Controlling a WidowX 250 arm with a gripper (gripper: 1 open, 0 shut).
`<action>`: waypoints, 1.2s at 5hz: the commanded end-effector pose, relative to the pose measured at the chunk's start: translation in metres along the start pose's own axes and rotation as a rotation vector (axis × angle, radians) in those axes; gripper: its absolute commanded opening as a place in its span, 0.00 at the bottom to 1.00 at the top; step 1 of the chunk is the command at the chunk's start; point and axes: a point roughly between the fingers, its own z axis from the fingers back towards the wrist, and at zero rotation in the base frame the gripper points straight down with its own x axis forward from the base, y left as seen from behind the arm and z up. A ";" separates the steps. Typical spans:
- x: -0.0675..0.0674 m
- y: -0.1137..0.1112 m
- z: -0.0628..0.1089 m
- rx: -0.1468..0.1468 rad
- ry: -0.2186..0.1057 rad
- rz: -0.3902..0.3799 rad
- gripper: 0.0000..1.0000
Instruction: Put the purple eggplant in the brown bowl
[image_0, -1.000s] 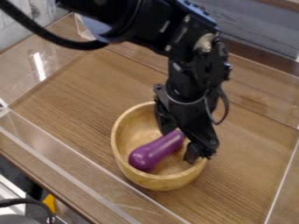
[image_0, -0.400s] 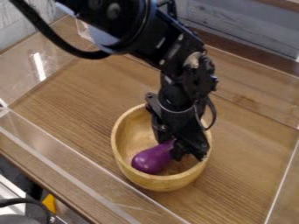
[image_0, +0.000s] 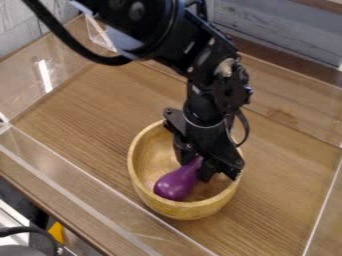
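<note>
Shifted slightly since earlier: purple eggplant (image_0: 175, 184), its upper end now tucked under the end effector (image_0: 205, 168), jaws drawn narrow on it; eggplant inside brown bowl (image_0: 143, 165), on counter (image_0: 80, 118).

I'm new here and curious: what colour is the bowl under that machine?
The bowl is light brown; the camera view shows it best.

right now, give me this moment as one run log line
claw: shut on purple eggplant's upper end | purple eggplant: inside brown bowl | brown bowl: upright on wooden table
</note>
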 end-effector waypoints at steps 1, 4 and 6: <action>0.004 0.000 0.005 0.000 -0.012 0.052 0.00; 0.007 -0.007 0.003 0.004 0.014 0.164 1.00; 0.004 -0.013 -0.011 0.003 0.023 0.218 0.00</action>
